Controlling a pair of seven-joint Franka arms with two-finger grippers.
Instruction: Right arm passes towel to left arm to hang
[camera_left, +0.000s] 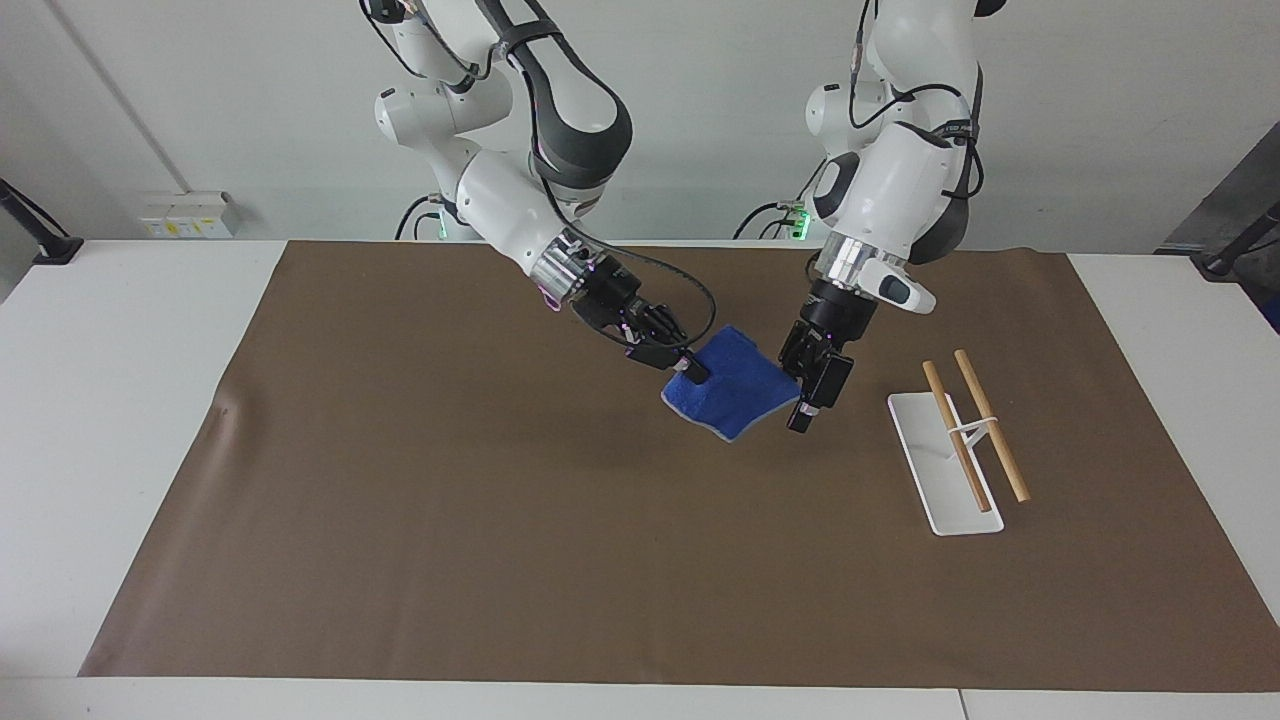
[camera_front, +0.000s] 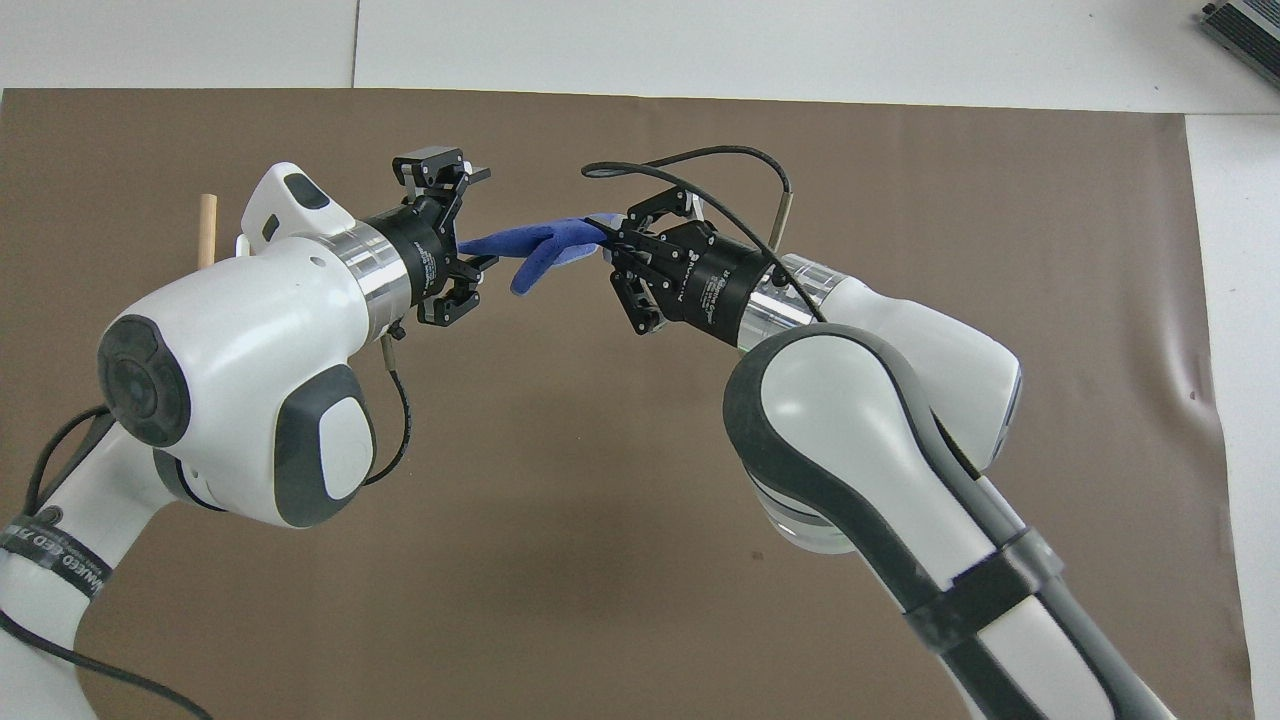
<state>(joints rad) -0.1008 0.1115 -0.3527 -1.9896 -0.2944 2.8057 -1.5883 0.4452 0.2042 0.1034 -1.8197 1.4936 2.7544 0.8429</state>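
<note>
The blue towel (camera_left: 735, 395) hangs in the air over the middle of the brown mat, pinched at one corner by my right gripper (camera_left: 690, 375), which is shut on it. In the overhead view the towel (camera_front: 540, 245) stretches edge-on from the right gripper (camera_front: 610, 235) toward my left gripper (camera_front: 480, 220). The left gripper (camera_left: 795, 395) has come in from the rack's side. Its jaws stand apart, one on each side of the towel's free edge.
A white rack base (camera_left: 930, 460) with two wooden rods (camera_left: 958, 435) lies on the mat toward the left arm's end. One rod tip (camera_front: 207, 225) shows past the left wrist in the overhead view. The brown mat (camera_left: 400, 500) covers most of the white table.
</note>
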